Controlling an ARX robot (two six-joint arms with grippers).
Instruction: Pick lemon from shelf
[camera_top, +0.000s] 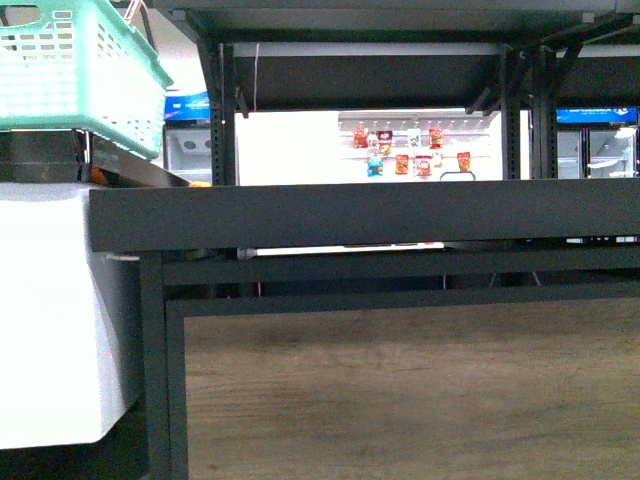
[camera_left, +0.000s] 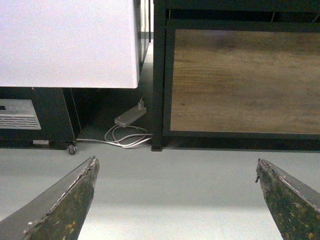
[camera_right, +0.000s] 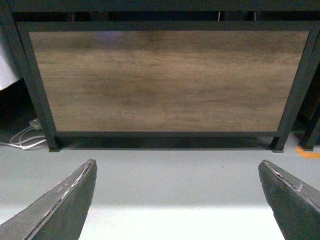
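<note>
One mint basket (camera_top: 72, 78), contents hidden, beside black shelf (camera_top: 360, 215)

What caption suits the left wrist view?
Open left gripper over grey floor, facing the shelf and a coiled white cable.

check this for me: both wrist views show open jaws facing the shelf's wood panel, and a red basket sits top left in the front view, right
Not quite. The basket is mint green, not red; the front view shows it. The rest stands: open jaws in both wrist views, facing the wood panel of the shelf.
</note>
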